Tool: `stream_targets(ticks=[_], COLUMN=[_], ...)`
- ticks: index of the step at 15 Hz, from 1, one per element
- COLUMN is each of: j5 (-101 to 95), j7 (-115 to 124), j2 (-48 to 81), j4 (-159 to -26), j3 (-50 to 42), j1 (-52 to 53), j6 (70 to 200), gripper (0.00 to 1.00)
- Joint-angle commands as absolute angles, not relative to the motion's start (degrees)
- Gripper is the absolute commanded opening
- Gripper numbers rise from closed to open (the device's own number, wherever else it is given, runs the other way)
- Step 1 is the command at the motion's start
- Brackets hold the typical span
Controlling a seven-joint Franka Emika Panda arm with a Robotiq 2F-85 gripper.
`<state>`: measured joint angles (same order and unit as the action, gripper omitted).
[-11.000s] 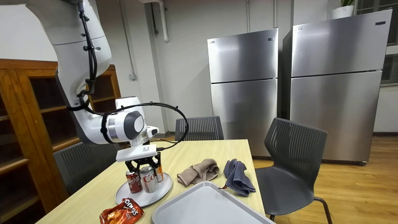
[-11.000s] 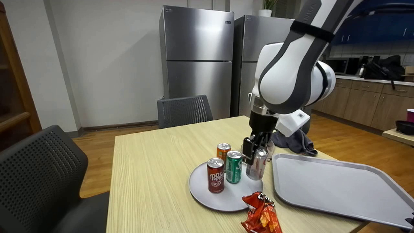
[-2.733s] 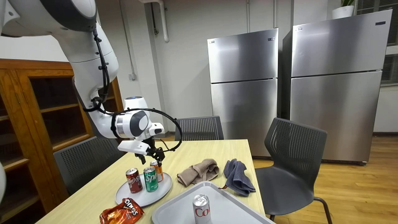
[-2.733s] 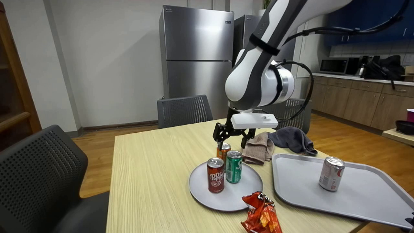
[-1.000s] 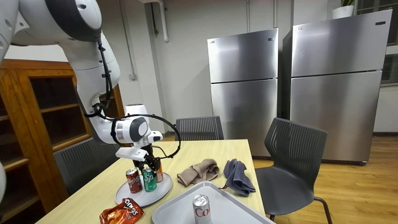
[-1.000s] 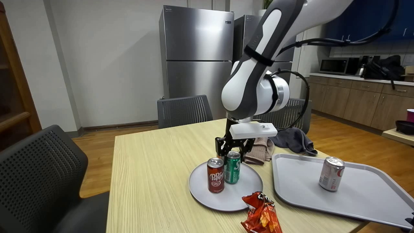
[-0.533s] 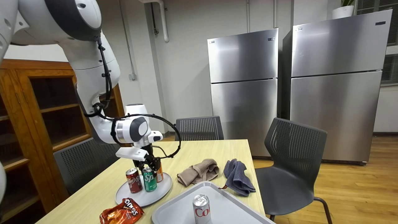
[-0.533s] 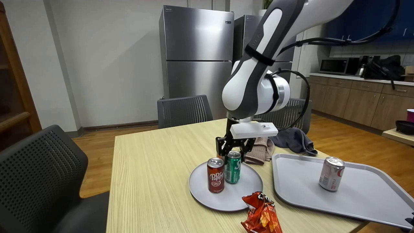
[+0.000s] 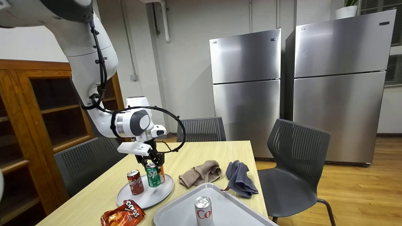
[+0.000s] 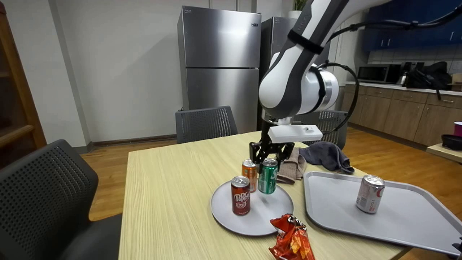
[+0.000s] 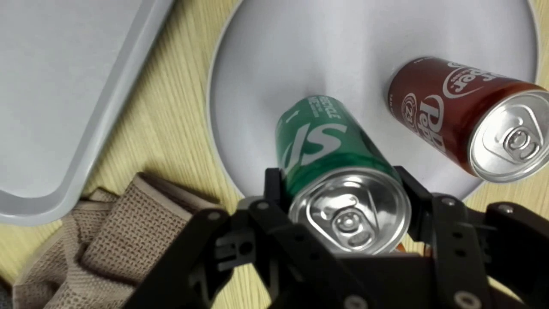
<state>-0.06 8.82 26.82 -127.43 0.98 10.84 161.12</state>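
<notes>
Green can (image 11: 319, 143) gripped in hand (image 11: 342, 188) over gray plate (image 10: 231, 222); lt. wood tbl (image 10: 169, 195), 2 fridges (image 9: 246, 106) in bkgd.

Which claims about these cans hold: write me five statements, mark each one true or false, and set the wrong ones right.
1. The end effector grips the green can. True.
2. The silver can stands on the rectangular tray. True.
3. The silver can is tipped over on its side. False: it is upright.
4. The Dr Pepper can stands on the round plate. True.
5. The green can is over the rectangular tray. False: it is over the round plate.
</notes>
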Motion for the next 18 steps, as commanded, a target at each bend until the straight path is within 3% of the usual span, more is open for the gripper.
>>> stream_targets(ticks=[1, 9, 18], j5=[-0.6, 0.8, -0.9], j7=[6.3, 4.2, 6.7], j2=[19.4, 12.7, 11.4], j4=[-133.2, -140.7, -142.3], j3=[1.4, 0.6, -6.4], j1=[8.7, 3.0, -1.0], j6=[159.2, 160.2, 159.5], gripper=[0.38, 0.38, 0.38])
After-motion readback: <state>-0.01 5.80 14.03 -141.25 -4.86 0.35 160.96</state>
